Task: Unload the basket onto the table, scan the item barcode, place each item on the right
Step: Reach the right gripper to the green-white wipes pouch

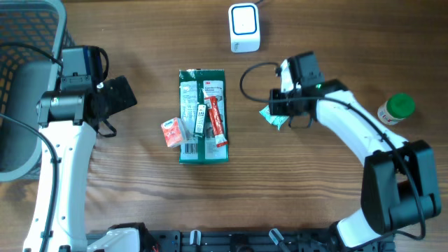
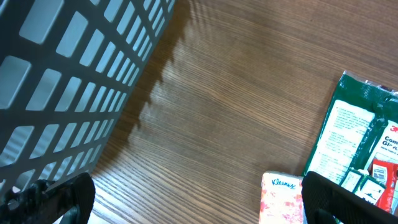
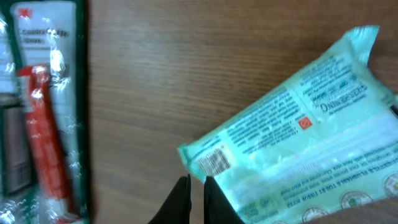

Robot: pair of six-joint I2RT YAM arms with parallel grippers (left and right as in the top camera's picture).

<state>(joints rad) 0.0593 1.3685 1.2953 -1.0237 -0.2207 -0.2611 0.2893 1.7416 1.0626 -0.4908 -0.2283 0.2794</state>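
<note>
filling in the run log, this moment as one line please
right gripper: shut on wipes packet | barcode: showing in wrist view | left gripper: open, by basket | scanner: apart from packet

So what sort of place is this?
Likely a mock shop checkout on a lab table: a scanner, a mesh basket, and packaged goods, with the wipes gripped in the right hand.

Tissue pack (image 1: 172, 131) beside green package (image 1: 190, 98); bottle (image 1: 396, 109), basket (image 1: 28, 42) apart.
</note>
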